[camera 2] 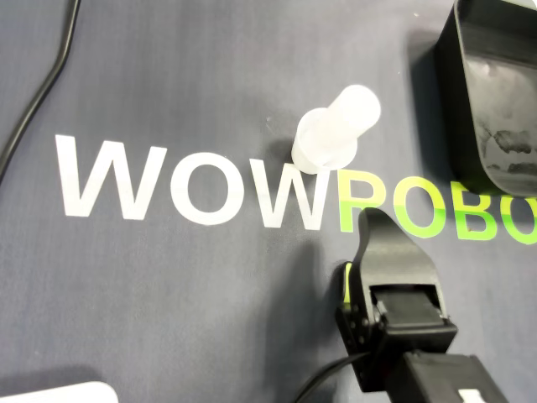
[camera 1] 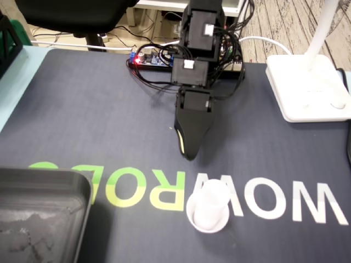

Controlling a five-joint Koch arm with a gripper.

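We see the hand (camera 1: 186, 154) hanging low over the dark mat (camera 1: 82, 109). Its tip points toward the white plastic cup (camera 1: 208, 211) but is well short of it, and it holds nothing. Only one black tip shows in either view, with a yellow-green strip along one edge, so we cannot tell whether the jaws are spread or pressed together.

The cup stands on the mat's white lettering (camera 1: 307, 205), wider end down as far as we can judge. In the overhead view the cup (camera 2: 336, 138) lies just beyond the hand (camera 2: 375, 220) and a little to the left of its line. In the fixed view a black tray (camera 1: 82, 189) sits at the lower left, apart from the cup, and a white lamp base (camera 1: 307, 87) stands at the far right.

We judge the step in hand to be the reach for the cup, and several things could spoil it:
- **Pushing instead of straddling:** the cup looks light and tall for its footing. If the hand advances off line, or with the jaws not opened wide enough, the tip would shove or topple it.
- **Squeezing too hard:** the thin plastic could buckle or squirt out of the grip.
- **Coming in too low:** the tip could drag on the mat.
- **Catching the tray:** if the cup goes to the tray, the raised rim could catch its lower edge.
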